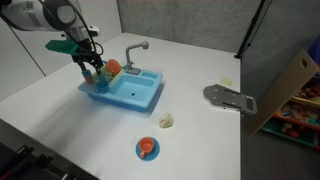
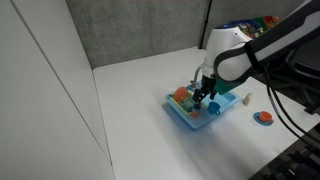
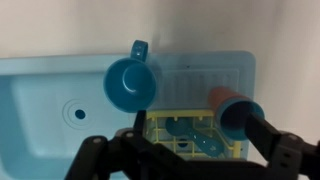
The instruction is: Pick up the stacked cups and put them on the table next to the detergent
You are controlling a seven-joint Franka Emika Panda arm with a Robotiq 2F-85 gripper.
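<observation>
The stacked cups (image 3: 236,107), red-orange outside and blue inside, stand upright on the drainboard of the blue toy sink (image 3: 40,90), beside a yellow rack (image 3: 185,133). My gripper (image 3: 200,135) is open just above the rack, and its right finger is next to the stack. In both exterior views the gripper (image 1: 93,67) (image 2: 205,93) hangs over the drainboard end of the sink (image 1: 135,95) (image 2: 210,115). The pale cream detergent (image 1: 167,120) (image 2: 245,100) stands on the white table (image 1: 60,120) (image 2: 130,110), apart from the sink.
A blue mug (image 3: 130,82) sits by the sink basin. An orange toy (image 1: 112,68) dish stands in the yellow rack. A blue-rimmed plate with orange (image 1: 148,149) (image 2: 264,118) lies near the detergent. A grey metal piece (image 1: 230,97) and a toy shelf's wooden side panel (image 1: 290,85) are at the table's edge.
</observation>
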